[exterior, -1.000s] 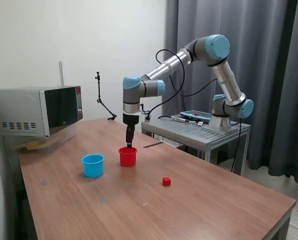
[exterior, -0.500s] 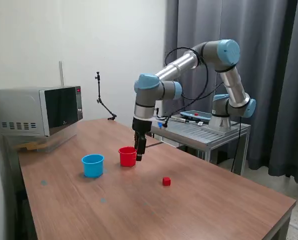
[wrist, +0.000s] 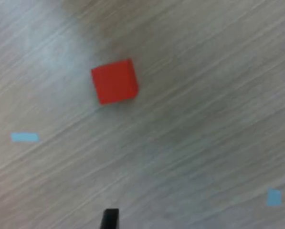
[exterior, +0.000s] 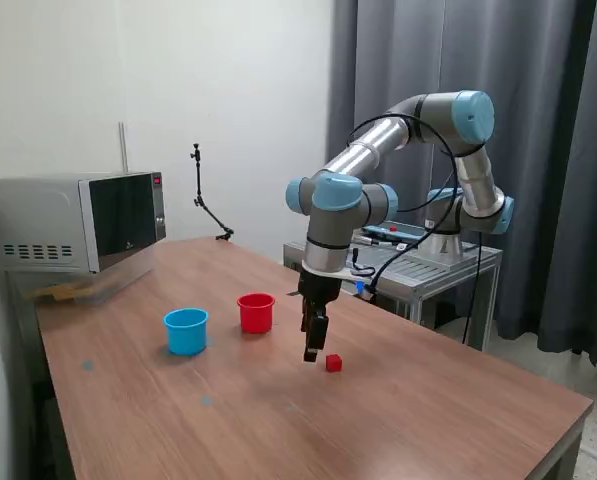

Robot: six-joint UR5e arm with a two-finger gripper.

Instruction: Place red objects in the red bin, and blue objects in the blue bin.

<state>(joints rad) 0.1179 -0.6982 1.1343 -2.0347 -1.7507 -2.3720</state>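
Nearest the exterior camera, the wooden worktop (exterior: 428,420) lies bare except for a few faint pale marks. A little farther in sits a single red cube (exterior: 333,363), flat on the wood and free of any grip. The gripper (exterior: 314,352) hangs just beside it, toward the exterior view's left, low over the surface but not touching the cube. In the wrist view the cube (wrist: 114,81) lies off to one side of the line between the fingers, whose two dark tips (wrist: 110,218) show only at the picture's edge, set wide apart with nothing between them.

Beyond the gripper stands the red cup (exterior: 256,312), and to the exterior view's left of it the light blue cup (exterior: 186,330), the two near each other but apart. No blue cubes show anywhere on the worktop. A microwave (exterior: 73,220) stands at the far end.

The step in hand looks like the approach to this red cube. The next move calls for shifting sideways until the cube sits between the fingers, turning to match its skewed faces, then lowering and closing before carrying it to the red cup.
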